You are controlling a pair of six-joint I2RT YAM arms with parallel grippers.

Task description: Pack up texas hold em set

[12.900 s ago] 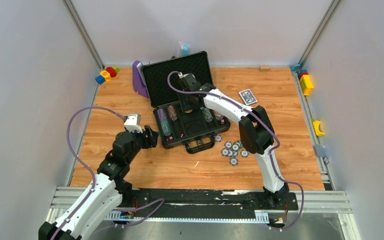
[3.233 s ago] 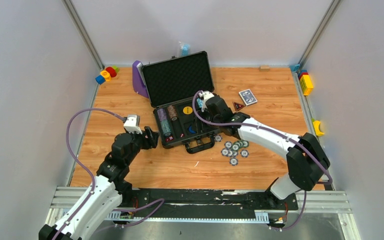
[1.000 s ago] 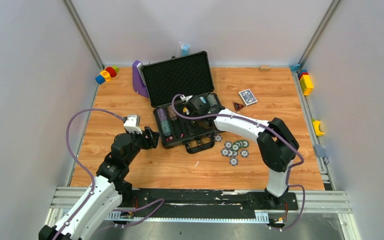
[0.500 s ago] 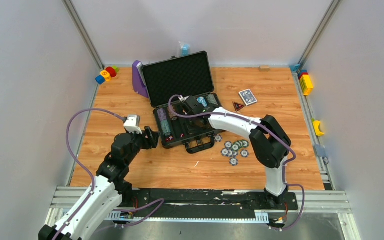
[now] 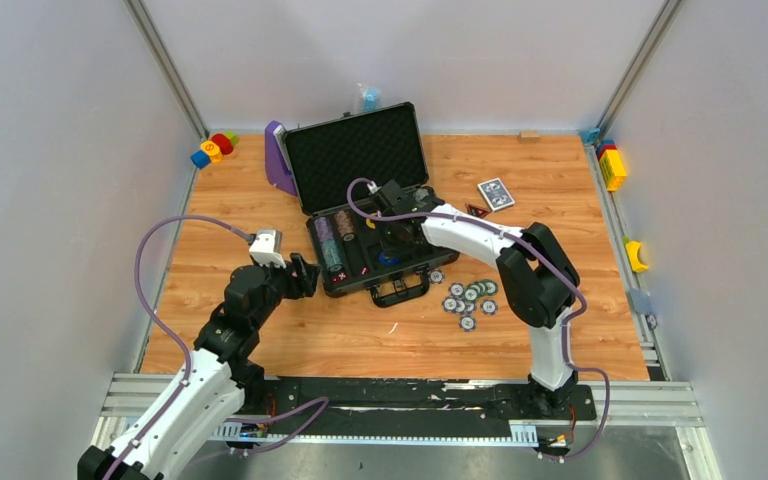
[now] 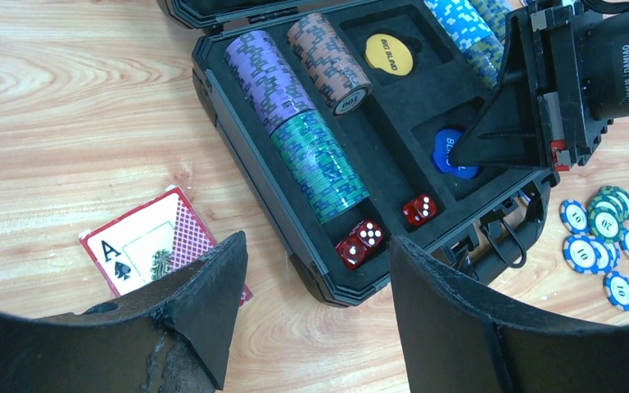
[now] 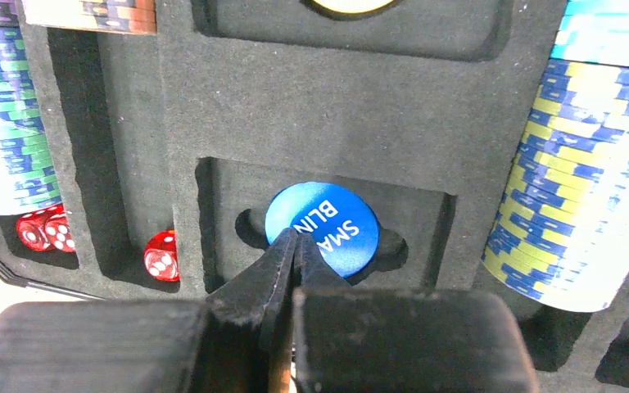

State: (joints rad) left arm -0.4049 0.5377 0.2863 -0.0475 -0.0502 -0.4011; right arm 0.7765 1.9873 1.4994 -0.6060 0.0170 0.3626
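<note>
The dark grey briefcase [image 5: 360, 150] lies open mid-table, its foam base [image 6: 393, 123] holding rows of striped chips [image 6: 319, 164], red dice [image 6: 360, 239] and a yellow "big blind" button [image 6: 389, 53]. My right gripper [image 7: 295, 237] is shut, and its joined tips rest on the edge of the blue "small blind" button [image 7: 332, 225], which lies in a foam slot. Nothing sits between the fingers. My left gripper [image 6: 315, 246] hangs open and empty just left of the case's near corner, over a red-backed card deck [image 6: 151, 246].
Loose blue and green chips [image 5: 468, 298] lie right of the case handle. A blue card deck [image 5: 496, 193] and a dark triangular piece [image 5: 475, 211] lie behind them. A purple stand [image 5: 278, 160] stands behind the lid. Toy blocks [image 5: 212, 148] [image 5: 612, 165] sit at the back corners.
My right gripper has shifted toward the handle side inside the case and come down onto the blue button. The left arm has not moved.
</note>
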